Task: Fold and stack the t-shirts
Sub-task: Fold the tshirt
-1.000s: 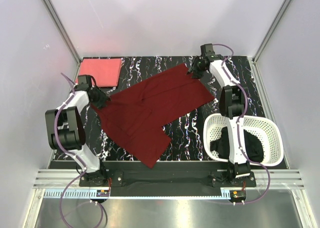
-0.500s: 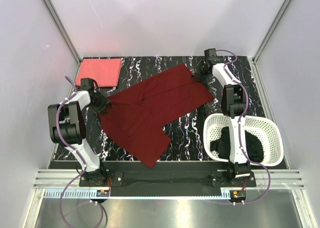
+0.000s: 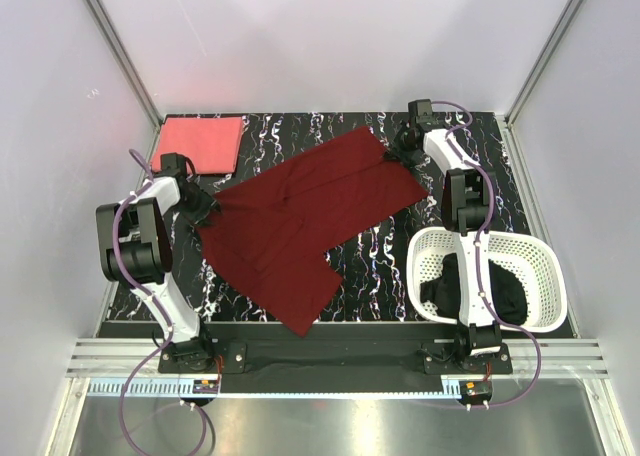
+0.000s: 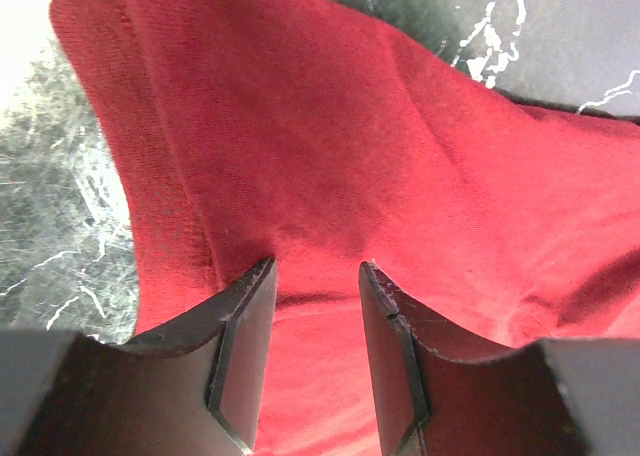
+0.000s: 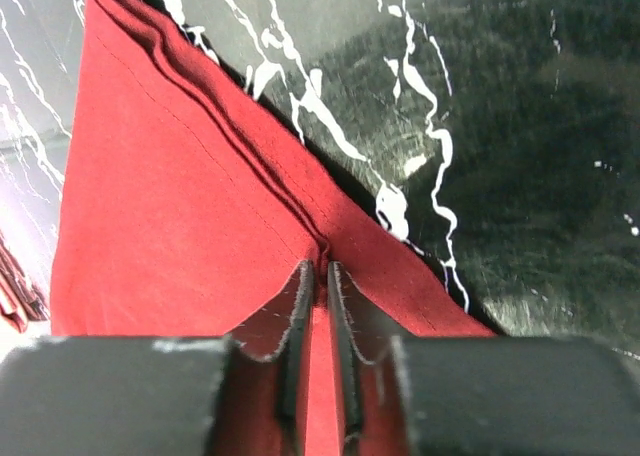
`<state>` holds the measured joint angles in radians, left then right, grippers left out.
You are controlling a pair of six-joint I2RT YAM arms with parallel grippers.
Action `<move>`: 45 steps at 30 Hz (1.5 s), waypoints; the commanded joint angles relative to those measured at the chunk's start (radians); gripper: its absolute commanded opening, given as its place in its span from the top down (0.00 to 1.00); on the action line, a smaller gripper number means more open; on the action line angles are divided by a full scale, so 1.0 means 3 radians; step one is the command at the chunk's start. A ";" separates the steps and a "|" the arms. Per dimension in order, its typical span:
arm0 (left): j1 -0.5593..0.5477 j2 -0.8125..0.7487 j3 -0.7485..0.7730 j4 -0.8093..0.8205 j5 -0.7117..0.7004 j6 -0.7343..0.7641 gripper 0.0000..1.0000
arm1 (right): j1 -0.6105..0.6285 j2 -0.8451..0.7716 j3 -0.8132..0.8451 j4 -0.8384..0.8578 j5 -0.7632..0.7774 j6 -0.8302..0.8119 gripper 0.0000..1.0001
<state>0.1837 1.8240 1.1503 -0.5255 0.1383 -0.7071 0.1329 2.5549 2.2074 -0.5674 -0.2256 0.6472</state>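
The dark maroon t-shirt (image 3: pixel 300 216) lies spread diagonally across the black marbled table. My left gripper (image 3: pixel 205 208) is at its left edge; in the left wrist view it (image 4: pixel 317 266) is open, jaws apart over the maroon cloth (image 4: pixel 330 146). My right gripper (image 3: pixel 399 148) is at the shirt's far right corner; in the right wrist view it (image 5: pixel 319 266) is shut on the maroon hem (image 5: pixel 170 216). The coral pink t-shirt (image 3: pixel 201 143) lies folded at the far left. The black t-shirt (image 3: pixel 500 296) sits in the basket.
A white lattice basket (image 3: pixel 545 261) stands at the near right, beside the right arm. Bare marbled table (image 3: pixel 380 256) shows between the shirt and the basket. White walls close in the table on three sides.
My right gripper has shifted slightly right and nearer. My left arm has drawn in a little at the shirt's left edge. The shirt has barely moved.
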 commanded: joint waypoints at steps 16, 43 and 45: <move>0.0144 0.0133 0.0077 -0.0074 -0.0205 0.0107 0.56 | -0.0203 0.0165 0.0439 0.0352 -0.0050 -0.0097 0.95; -0.2971 -0.2628 -0.1144 -0.0912 -0.0870 -0.0009 0.56 | -0.0417 -0.1756 -0.1431 -0.1136 0.0323 -0.0572 0.38; -0.3574 -0.2654 -0.1211 -0.0999 -0.1033 -0.0219 0.56 | -0.0413 -0.1879 -0.1524 -0.1131 0.0251 -0.0562 0.39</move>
<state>-0.6918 1.0454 0.8143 -0.7910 -0.1070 -0.6773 0.0177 2.0666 1.7821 -0.9447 -0.0959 0.4679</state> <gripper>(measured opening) 0.441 0.614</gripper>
